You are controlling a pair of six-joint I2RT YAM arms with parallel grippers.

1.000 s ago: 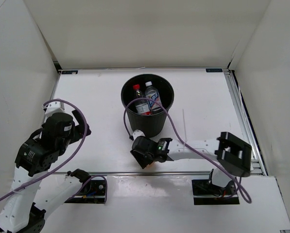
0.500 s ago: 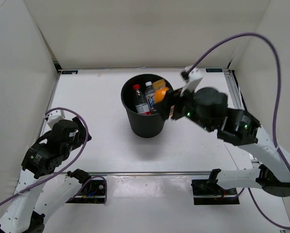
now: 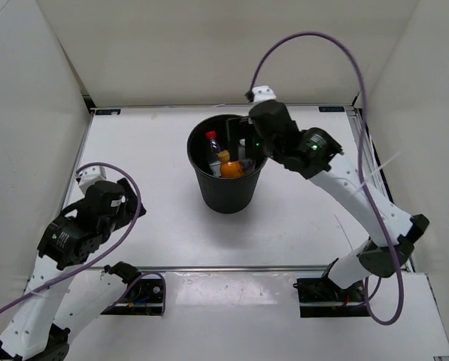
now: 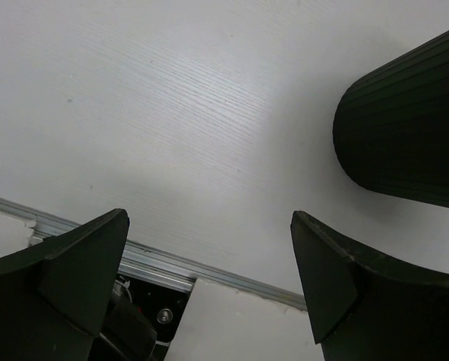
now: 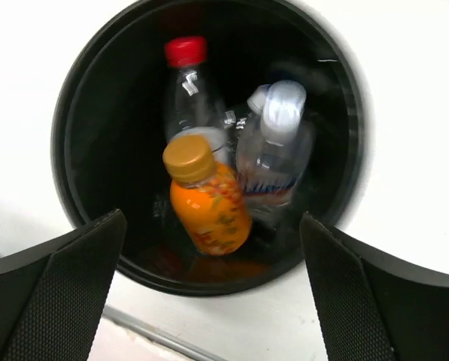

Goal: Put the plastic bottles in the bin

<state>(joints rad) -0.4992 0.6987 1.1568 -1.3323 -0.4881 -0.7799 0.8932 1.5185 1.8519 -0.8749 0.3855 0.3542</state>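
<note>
Right hand [image 5: 213,222]: released, jaws spread wide with nothing between them. It hangs right above the bin's mouth, so a bottle let go here falls inside.
Orange bottle [image 5: 209,210]: inside the bin [image 5: 72,143], leaning on the others, free of the hand.
Other bottles: red-capped bottle [image 5: 190,98] and blue-white label bottle [image 5: 273,158] are also inside. Anything beneath them is blurred.
Left hand [image 4: 209,218]: released, empty, well above the desk [image 4: 171,113] beside the bin, out of the right arm's way.
Progress (judged): near done, since no bottle shows outside the bin.
</note>
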